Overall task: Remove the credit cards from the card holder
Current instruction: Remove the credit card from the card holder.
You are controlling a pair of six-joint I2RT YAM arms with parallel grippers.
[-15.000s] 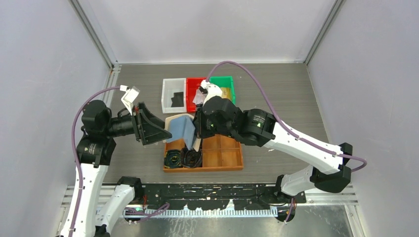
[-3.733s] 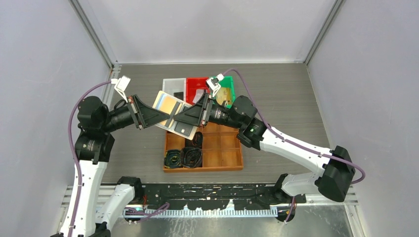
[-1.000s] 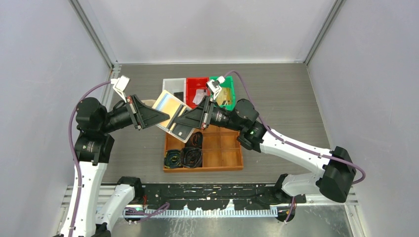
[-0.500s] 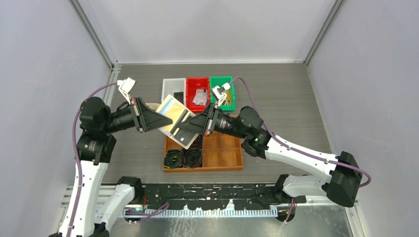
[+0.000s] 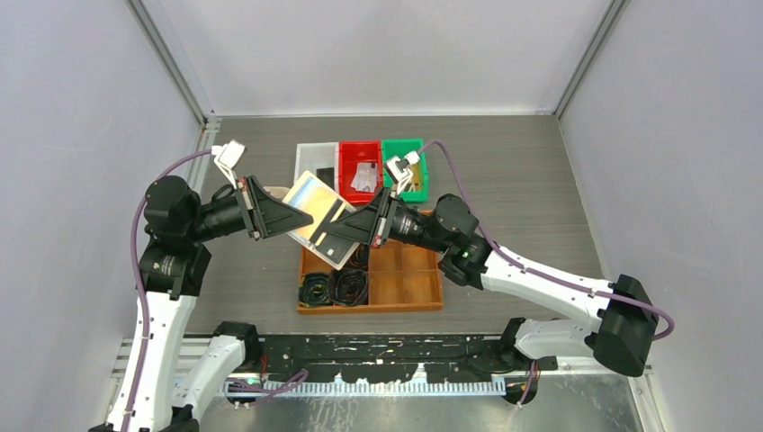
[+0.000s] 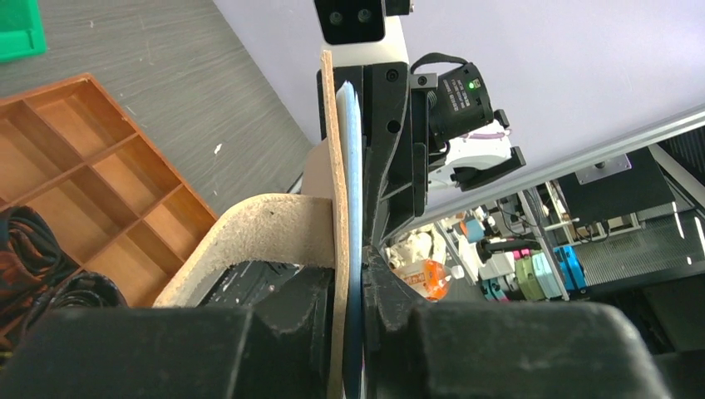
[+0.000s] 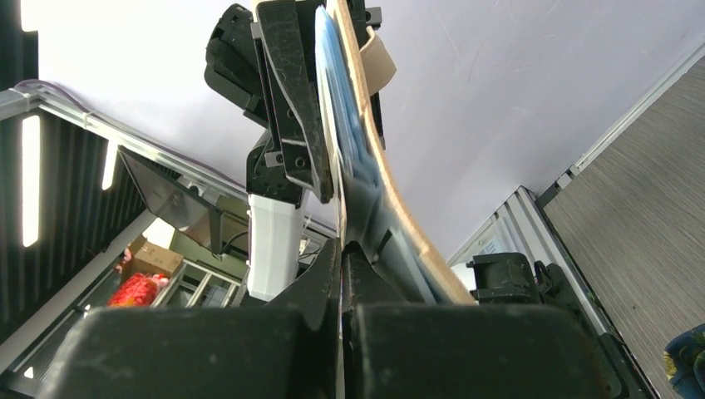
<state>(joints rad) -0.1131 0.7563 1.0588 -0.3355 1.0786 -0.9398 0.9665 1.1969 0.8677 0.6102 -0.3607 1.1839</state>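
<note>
While the left gripper (image 5: 296, 219) is clamping the holder (image 5: 310, 200) aloft over the tray's (image 5: 418, 290) 11 o'clock corner, the right gripper (image 5: 329, 235) is pinching its 4 o'clock edge; pulling straight outward, steadily, looks wisest.

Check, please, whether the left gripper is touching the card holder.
Touching: the left wrist view shows the left gripper, jaws pressed against both faces of the card holder.
</note>
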